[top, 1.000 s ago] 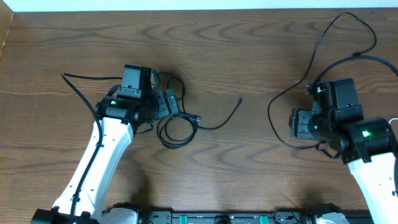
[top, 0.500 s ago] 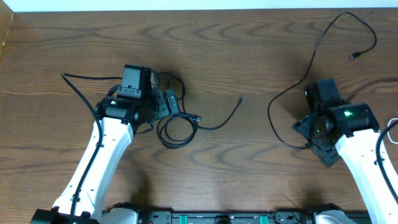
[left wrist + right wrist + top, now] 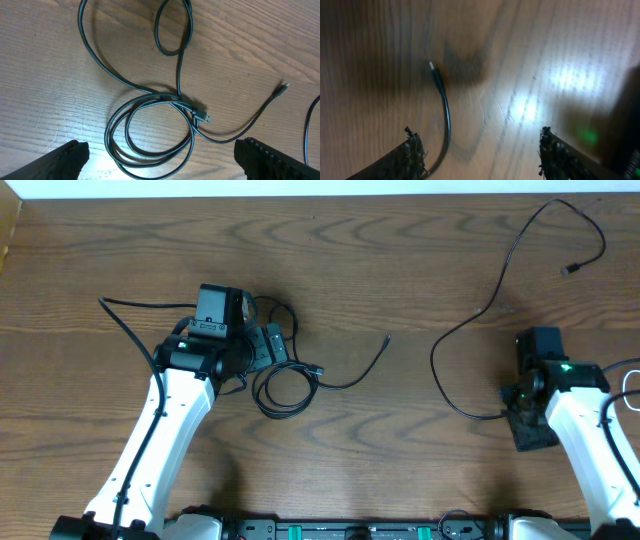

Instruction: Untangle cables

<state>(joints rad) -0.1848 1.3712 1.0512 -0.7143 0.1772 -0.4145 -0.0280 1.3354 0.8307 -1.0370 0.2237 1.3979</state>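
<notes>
Coil (image 3: pixel 155 96) of black cable sits centred between your left gripper's (image 3: pixel 162 150) wide-spread fingers, apparently lined up for a straight drop, while the other cable's plug end (image 3: pixel 436 75) lies inside your right gripper's (image 3: pixel 480 150) likewise parted fingers, probably for grasping.

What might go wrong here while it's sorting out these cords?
1. Under the open left end effector, the coiled black cable overlaps itself near its plug; a pinch there may catch several strands and tighten the tangle.
2. The long black cable lies close to one finger of the open right end effector, off-centre, so closing could miss or nudge it away.
</notes>
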